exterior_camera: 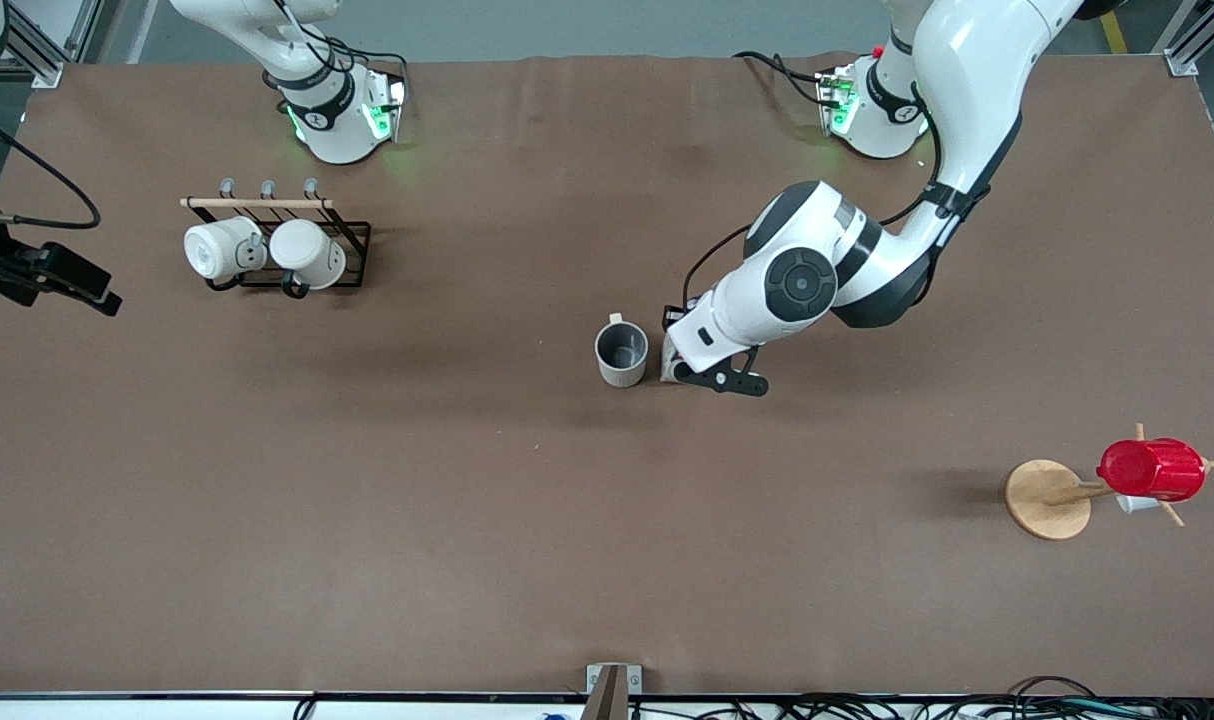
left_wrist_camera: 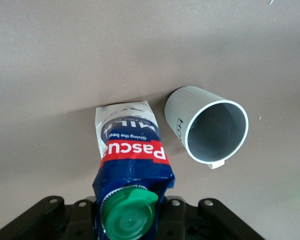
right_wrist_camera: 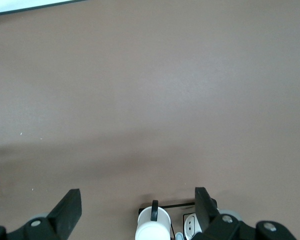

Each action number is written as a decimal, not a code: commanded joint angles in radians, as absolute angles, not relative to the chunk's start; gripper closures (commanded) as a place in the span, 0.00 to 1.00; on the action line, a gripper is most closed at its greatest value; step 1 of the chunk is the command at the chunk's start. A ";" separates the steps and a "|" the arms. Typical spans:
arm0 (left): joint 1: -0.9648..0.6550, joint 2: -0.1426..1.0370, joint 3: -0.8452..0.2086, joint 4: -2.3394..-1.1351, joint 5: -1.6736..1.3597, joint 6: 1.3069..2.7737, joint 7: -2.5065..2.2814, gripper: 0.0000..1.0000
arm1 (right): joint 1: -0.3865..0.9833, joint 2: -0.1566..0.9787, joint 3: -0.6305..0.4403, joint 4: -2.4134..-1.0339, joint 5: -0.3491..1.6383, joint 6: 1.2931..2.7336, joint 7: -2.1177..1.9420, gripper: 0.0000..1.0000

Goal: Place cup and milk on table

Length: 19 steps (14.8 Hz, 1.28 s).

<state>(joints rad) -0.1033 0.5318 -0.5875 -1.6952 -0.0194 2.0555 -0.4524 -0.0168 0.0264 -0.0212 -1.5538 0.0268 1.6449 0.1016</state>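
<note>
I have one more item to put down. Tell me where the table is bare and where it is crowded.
Bare table spans the strip nearer the camera than the cup, except for the wooden stand at the right, and between the black mug rack and the cup. Crowded: mid-table, where the left gripper holds the milk beside the cup. The right gripper waits, open, above the rack end.
</note>
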 commanded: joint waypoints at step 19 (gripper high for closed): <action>-0.098 0.479 -0.584 -1.638 -0.015 2.049 -0.474 0.00 | -0.051 0.021 0.021 -1.516 0.025 1.614 0.072 0.00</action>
